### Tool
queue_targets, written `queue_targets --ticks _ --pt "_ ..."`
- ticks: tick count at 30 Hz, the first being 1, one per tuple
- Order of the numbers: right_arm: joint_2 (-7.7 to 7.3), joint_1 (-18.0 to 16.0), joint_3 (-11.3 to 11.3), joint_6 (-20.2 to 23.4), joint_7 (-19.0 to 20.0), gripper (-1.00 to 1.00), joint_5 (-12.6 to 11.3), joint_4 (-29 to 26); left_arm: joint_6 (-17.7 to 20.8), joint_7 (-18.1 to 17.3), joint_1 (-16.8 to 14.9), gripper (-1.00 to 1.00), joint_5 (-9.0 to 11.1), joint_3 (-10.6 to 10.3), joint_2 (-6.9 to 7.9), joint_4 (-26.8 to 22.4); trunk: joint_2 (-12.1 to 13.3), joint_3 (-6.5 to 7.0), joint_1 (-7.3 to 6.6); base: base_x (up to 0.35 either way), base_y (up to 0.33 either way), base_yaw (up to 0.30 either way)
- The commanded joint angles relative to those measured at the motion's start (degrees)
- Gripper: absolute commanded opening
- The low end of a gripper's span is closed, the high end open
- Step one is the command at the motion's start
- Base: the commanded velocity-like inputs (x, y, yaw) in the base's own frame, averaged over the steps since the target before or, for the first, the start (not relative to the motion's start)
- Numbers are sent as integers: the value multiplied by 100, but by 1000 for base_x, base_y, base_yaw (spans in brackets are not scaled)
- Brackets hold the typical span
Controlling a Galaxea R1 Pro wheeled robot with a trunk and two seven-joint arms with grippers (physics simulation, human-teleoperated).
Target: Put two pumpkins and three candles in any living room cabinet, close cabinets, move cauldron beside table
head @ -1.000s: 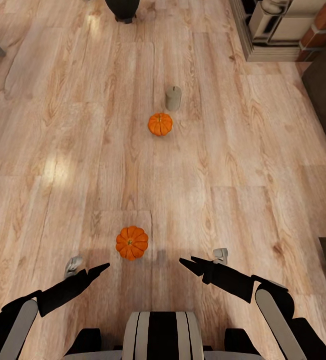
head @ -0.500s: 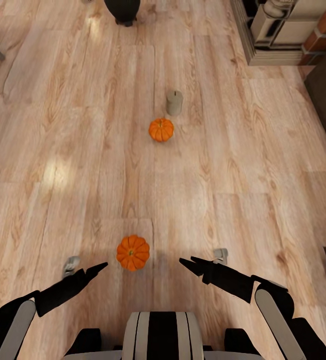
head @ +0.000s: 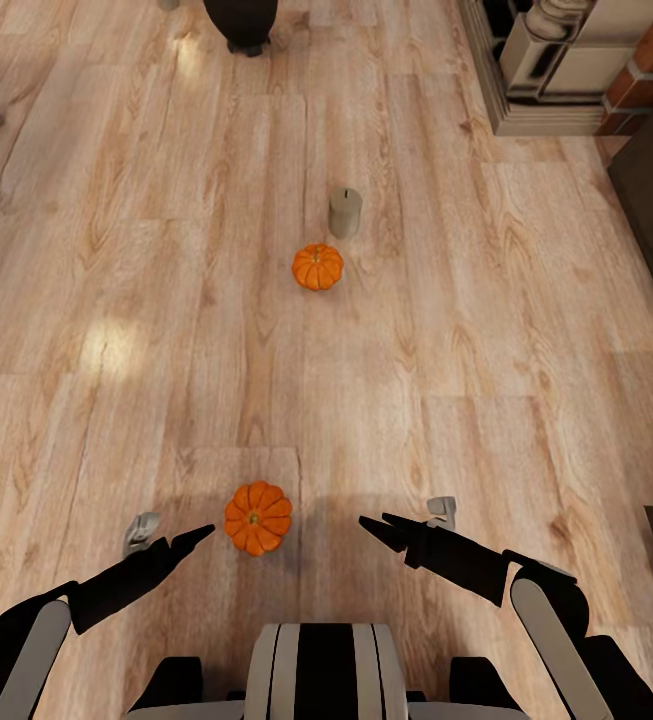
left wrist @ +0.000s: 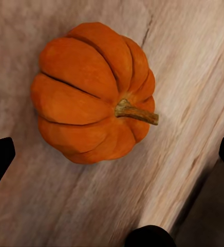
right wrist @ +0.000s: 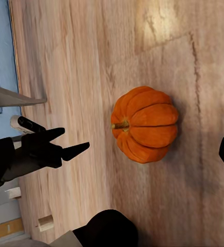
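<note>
Near pumpkin [head: 258,518] sits on floor between left hand [head: 198,538] and right hand [head: 378,528], both open, empty: pre-grasp staging.

Bright, sharp, soft floor [head: 386,330] glare

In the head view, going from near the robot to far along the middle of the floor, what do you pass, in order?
Near pumpkin between the claws → far pumpkin → candle → black cauldron at the picture's top edge.
</note>
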Motion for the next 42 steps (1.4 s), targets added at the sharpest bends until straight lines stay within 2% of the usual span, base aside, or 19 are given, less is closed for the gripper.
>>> queue_targets --ticks 1,6,15,18,22,28,31,37,42 --pt "-3 -2 3 29 -5 100 -27 -2 33 -14 -1 100 5 16 -1 0 -1 -3 -1 1 -1 0" --pt "-3 -2 1 28 -5 100 -29 -2 45 -13 0 100 5 39 -1 0 -1 -3 -1 0 0 0" --pt "-2 -2 11 22 22 100 -40 -27 59 -4 -1 100 -13 34 -22 0 -13 -202 22 0 0 0" --pt "128 -75 13 77 -20 100 -55 -56 56 -4 0 100 -28 34 -27 0 -17 -268 30 0 0 0" --pt "197 -370 -13 87 -26 100 -87 -66 51 -4 0 100 -17 40 -22 0 -22 -357 40 0 0 0" --pt "435 -537 -7 31 -19 100 -44 -44 30 -12 0 100 -2 41 -21 -15 -22 -357 40 0 0 0" --pt "497 -541 16 24 -35 100 -27 -27 25 -29 0 100 4 40 -22 -17 -22 -357 40 0 0 0" --pt "527 -540 30 29 -98 100 -24 -24 24 -45 0 100 8 33 -35 -18 -30 -490 56 0 0 0" --pt "607 -539 45 28 -314 100 -25 -20 -12 -56 -2 100 3 40 -8 -21 -37 -523 69 0 0 0"
